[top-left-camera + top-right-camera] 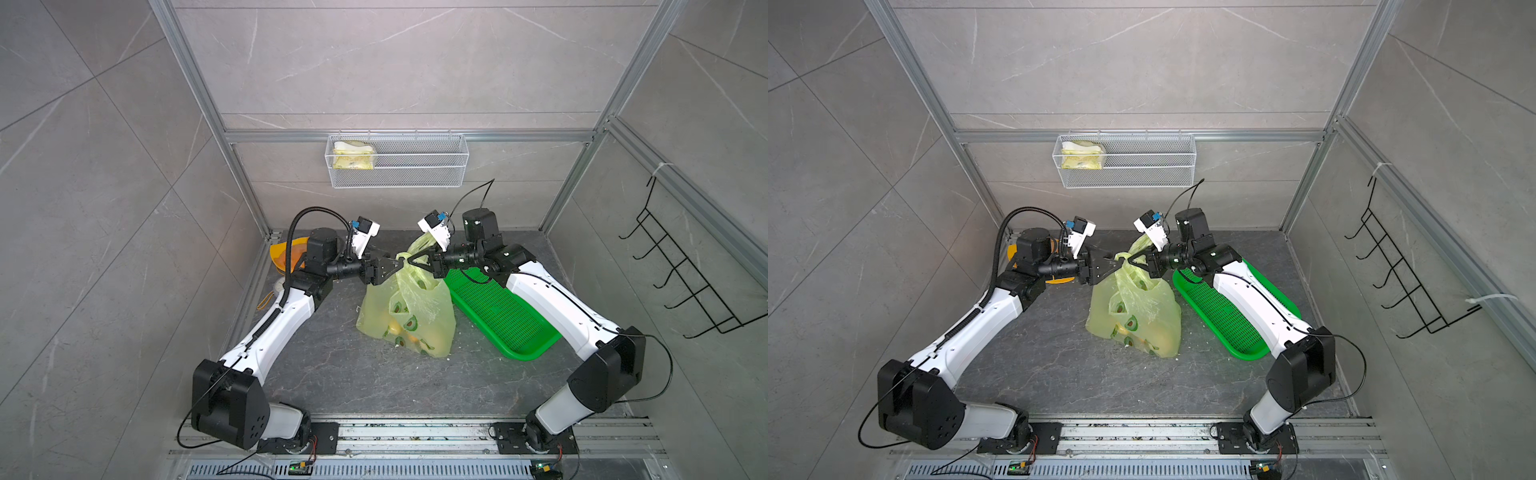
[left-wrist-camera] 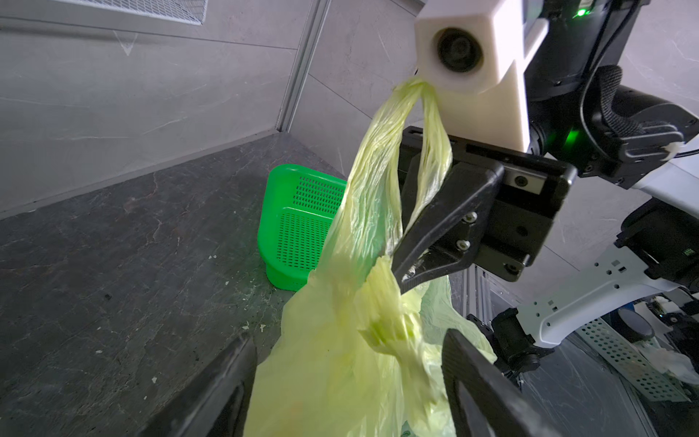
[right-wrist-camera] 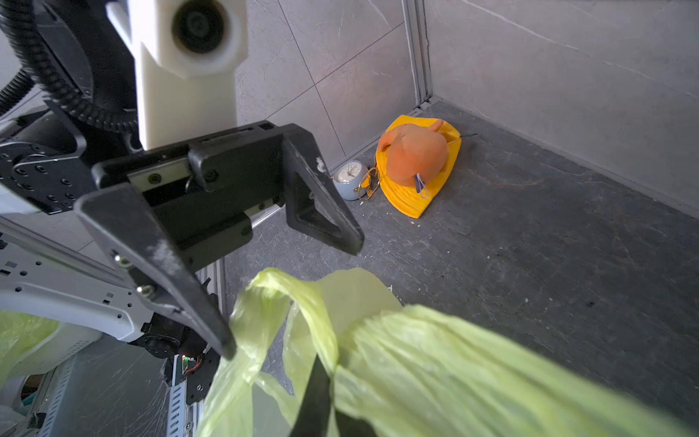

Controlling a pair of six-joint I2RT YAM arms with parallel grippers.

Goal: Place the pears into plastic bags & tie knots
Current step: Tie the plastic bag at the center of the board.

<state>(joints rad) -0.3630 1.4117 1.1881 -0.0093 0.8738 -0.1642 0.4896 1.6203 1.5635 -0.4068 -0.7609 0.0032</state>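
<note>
The yellow-green plastic bag stands on the dark table between my arms. Pears show through it as yellow lumps low inside. My left gripper is open, its fingers spread either side of the bunched twist of handles, the knot. My right gripper faces it tip to tip, shut on a handle strip. One handle loop is stretched up against the right wrist camera housing.
A green perforated basket lies under my right arm. A white wire basket on the back wall holds a yellow-and-white packet. In the back left corner are an orange lump on yellow and a small clock. A black wire rack hangs on the right wall.
</note>
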